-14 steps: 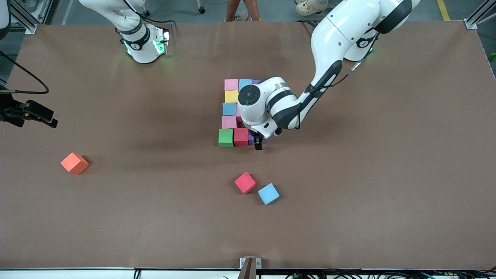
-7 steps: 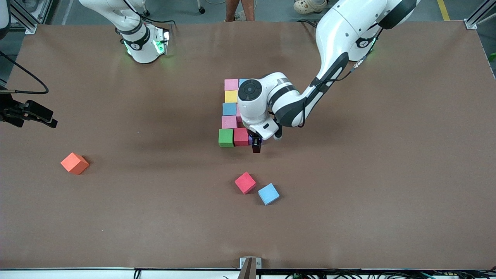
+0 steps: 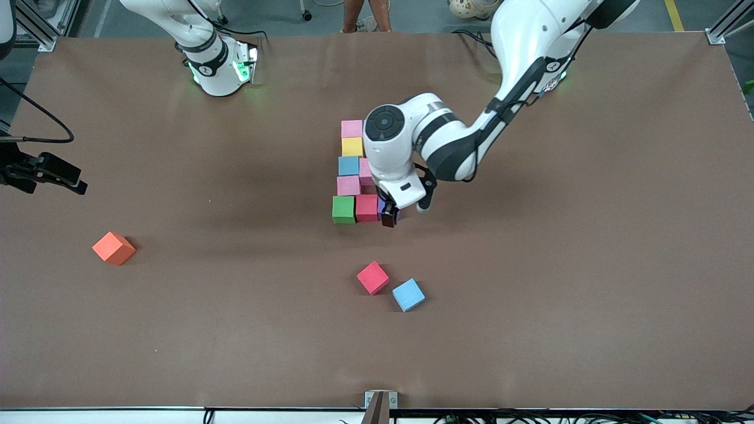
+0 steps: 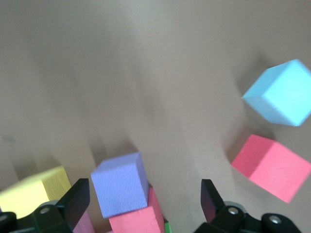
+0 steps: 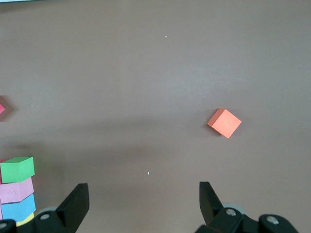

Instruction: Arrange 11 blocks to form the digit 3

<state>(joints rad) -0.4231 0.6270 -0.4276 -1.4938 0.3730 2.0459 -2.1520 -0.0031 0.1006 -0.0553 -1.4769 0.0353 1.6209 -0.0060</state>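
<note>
The digit 3 figure stands mid-table, with much of it hidden under my left arm's wrist. I can see a pink (image 3: 351, 128), a yellow (image 3: 351, 146), a light blue (image 3: 348, 165), a pink (image 3: 348, 185), a green (image 3: 343, 209) and a red block (image 3: 366, 208). My left gripper (image 3: 389, 219) (image 4: 144, 198) is open, its fingers standing wide well above the purple block (image 4: 120, 184) beside the red one (image 4: 138, 219), with no grip. My right gripper (image 5: 142, 201) is open and empty, high above the table.
A loose red cube (image 3: 372, 278) (image 4: 272, 166) and a loose light blue cube (image 3: 407, 295) (image 4: 280, 92) lie nearer the front camera than the figure. An orange cube (image 3: 113, 248) (image 5: 224, 123) sits toward the right arm's end. My black right gripper (image 3: 41, 171) juts in there.
The left arm's elbow has risen and its wrist has swung over the figure's farther rows, hiding the blocks there. Its open gripper has lifted well above the purple block. The right arm is still.
</note>
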